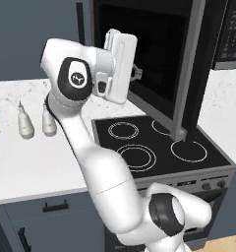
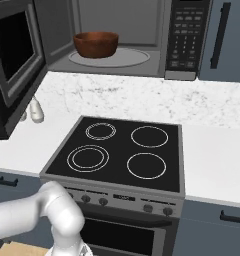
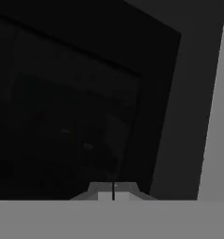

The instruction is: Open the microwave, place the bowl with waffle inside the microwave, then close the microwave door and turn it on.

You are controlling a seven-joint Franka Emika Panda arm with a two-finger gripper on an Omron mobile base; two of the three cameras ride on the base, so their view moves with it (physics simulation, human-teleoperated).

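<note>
Fingers first: your gripper (image 3: 113, 190) has its two tips pinched together with nothing between them, pointed at the black glass of the microwave door (image 1: 162, 69) and very near it or touching — I can't tell which.

The step in hand, as I read it, is closing that door. It stands swung wide open, out over the black stove (image 2: 124, 152), its free edge toward you. Push with the clenched tips on the outer face toward the free edge, away from the hinge on the left, and follow the door's arc instead of driving straight — a straight shove could slide the tips off the glass.

The microwave (image 2: 127, 37) is wide, with a silver-grey frame, a grey cavity and a dark keypad strip (image 2: 188, 35) on its right. The bowl (image 2: 96, 44) already sits inside on the round turntable, left of centre: small, reddish-brown, wood-like. Whether the waffle is in it, I can't tell.
</note>
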